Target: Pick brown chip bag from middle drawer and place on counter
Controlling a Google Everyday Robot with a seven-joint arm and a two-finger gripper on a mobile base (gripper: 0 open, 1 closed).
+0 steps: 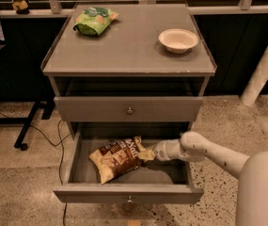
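The brown chip bag (117,158) lies tilted inside the open middle drawer (129,193), left of centre, with its cream-yellow end pointing right. My gripper (147,155) reaches into the drawer from the right and is closed on that right end of the bag. The bag still rests on the drawer floor. The counter (129,46) is the grey cabinet top above.
A green snack bag (94,20) lies at the counter's back left and a white bowl (178,39) at its back right. The drawer above (130,109) is closed. A white pillar (264,69) stands to the right, and cables and a stand leg (32,126) to the left.
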